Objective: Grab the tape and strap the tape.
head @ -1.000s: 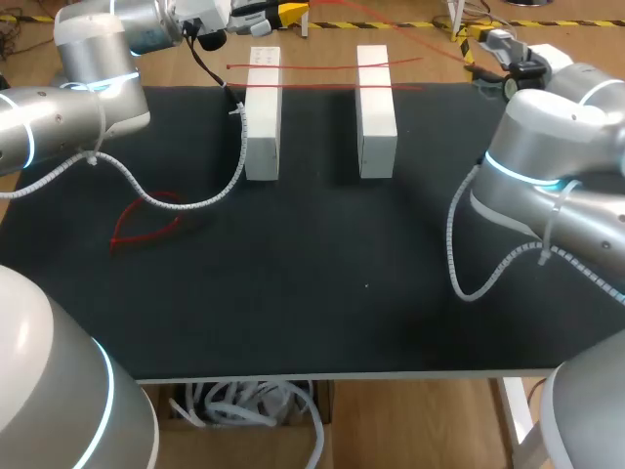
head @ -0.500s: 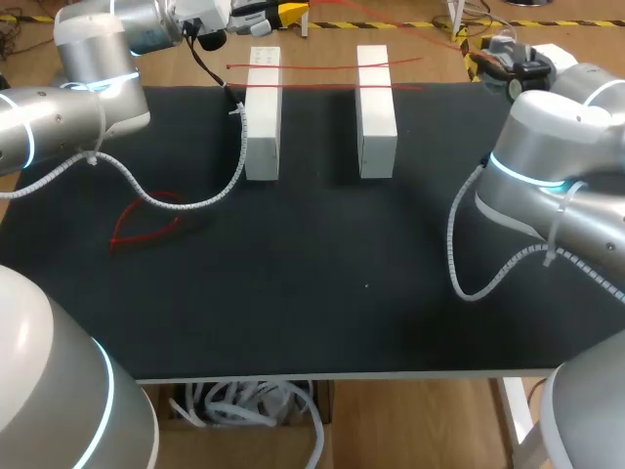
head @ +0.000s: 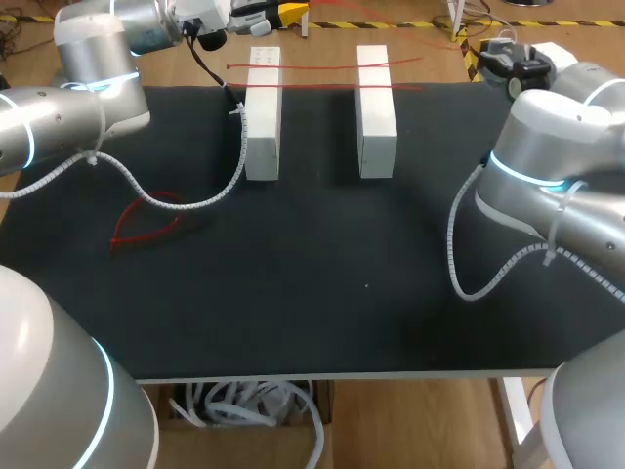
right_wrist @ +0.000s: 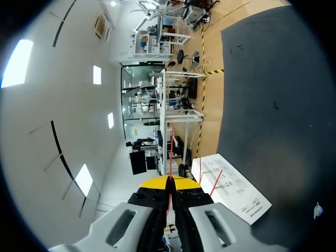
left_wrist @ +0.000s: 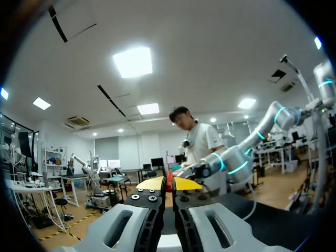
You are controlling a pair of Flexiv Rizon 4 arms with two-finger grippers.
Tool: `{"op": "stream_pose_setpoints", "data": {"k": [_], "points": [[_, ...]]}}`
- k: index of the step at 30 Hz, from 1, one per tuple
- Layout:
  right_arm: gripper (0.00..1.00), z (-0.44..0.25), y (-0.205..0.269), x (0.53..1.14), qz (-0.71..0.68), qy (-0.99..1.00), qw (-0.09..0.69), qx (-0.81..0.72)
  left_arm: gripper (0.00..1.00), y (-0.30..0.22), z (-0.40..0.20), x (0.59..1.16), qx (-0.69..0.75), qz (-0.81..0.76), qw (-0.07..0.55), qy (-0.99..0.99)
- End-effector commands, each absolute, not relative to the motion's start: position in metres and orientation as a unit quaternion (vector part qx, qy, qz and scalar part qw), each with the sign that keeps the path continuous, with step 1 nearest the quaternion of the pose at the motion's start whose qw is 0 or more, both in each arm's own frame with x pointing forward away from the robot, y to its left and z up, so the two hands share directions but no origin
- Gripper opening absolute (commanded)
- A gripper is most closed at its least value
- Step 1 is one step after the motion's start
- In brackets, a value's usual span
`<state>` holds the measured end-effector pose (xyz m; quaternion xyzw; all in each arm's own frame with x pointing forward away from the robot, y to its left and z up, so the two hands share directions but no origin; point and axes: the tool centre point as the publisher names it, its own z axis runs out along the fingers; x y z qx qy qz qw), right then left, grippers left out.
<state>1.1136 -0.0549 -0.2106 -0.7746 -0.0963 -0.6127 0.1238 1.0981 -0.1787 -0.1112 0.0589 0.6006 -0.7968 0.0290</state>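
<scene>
**Head view.** A black mat (head: 312,293) covers the table. Two white blocks stand side by side at its far edge, the left block (head: 262,127) and the right block (head: 376,122), with a gap between them. Two thin strands of red tape lie across both tops, one farther back (head: 322,66) and one nearer (head: 322,88), each sticking out a little past the blocks. A loose loop of red tape (head: 146,223) lies flat on the mat, well apart from the blocks on the left side. The left arm (head: 88,98) comes in at the far left corner. The left gripper (head: 283,12) is beyond the mat's far edge, just behind the left block. The right arm (head: 557,166) bends over the right side, and the right gripper (head: 479,57) is past the far right corner. From here I cannot tell how either pair of fingers stands. A white coiled cable (head: 176,200) sags from the left arm onto the mat.

**Left wrist view.** The yellow tips are pressed together, pinching a red tape end (left_wrist: 169,179) that stands up between them.

**Right wrist view.** The fingers are closed on a red tape strip (right_wrist: 170,157) that runs straight ahead from the tips. One white block (right_wrist: 231,186) sits beside the gripper on the mat, with a red strand crossing its top.
</scene>
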Motion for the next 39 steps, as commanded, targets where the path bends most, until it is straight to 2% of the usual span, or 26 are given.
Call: {"op": "stream_pose_setpoints", "data": {"k": [1,22,23,25,27,29,30,31,34,36,37,38,39], "points": [[0.0,-0.2094,-0.0549,1.1146,-0.612,-0.099,0.124,-0.775,0.0,-0.1784,-0.1113,1.0973,0.059,-0.797,0.03,0.6],[0.0,-0.2046,-0.0527,1.1184,-0.615,-0.128,0.125,-0.768,0.0,-0.1815,-0.1124,1.0975,0.064,-0.783,0.023,0.618],[0.03,-0.2048,-0.0524,1.1181,-0.613,-0.129,0.124,-0.769,0.0,-0.1815,-0.1124,1.0975,0.064,-0.783,0.023,0.618],[0.16,-0.2052,-0.0524,1.1177,-0.612,-0.13,0.123,-0.77,0.0,-0.1815,-0.1124,1.0975,0.064,-0.783,0.023,0.618],[0.14,-0.2054,-0.0521,1.1171,-0.612,-0.131,0.123,-0.77,0.0,-0.1815,-0.1124,1.0975,0.064,-0.783,0.023,0.618],[0.24,-0.2054,-0.052,1.1164,-0.612,-0.132,0.123,-0.77,0.0,-0.1815,-0.1124,1.0975,0.064,-0.783,0.023,0.618],[0.23,-0.2054,-0.052,1.1161,-0.612,-0.133,0.122,-0.77,0.0,-0.1815,-0.1124,1.0975,0.064,-0.783,0.023,0.618],[0.13,-0.2053,-0.052,1.1158,-0.612,-0.133,0.122,-0.77,0.0,-0.1815,-0.1124,1.0975,0.064,-0.783,0.023,0.618],[0.14,-0.206,-0.0526,1.1149,-0.611,-0.133,0.122,-0.77,0.0,-0.1815,-0.1124,1.0975,0.064,-0.783,0.023,0.618],[0.0,-0.2063,-0.053,1.1137,-0.612,-0.132,0.123,-0.77,0.0,-0.1815,-0.1124,1.0975,0.064,-0.783,0.023,0.618],[0.0,-0.2063,-0.0531,1.1129,-0.612,-0.132,0.123,-0.77,0.0,-0.1815,-0.1124,1.0975,0.064,-0.783,0.023,0.618],[0.02,-0.2067,-0.0532,1.1117,-0.612,-0.131,0.124,-0.77,0.0,-0.1815,-0.1124,1.0975,0.064,-0.783,0.023,0.618],[0.15,-0.2074,-0.0533,1.1101,-0.611,-0.132,0.124,-0.77,0.0,-0.1815,-0.1124,1.0975,0.064,-0.783,0.023,0.618]]}}
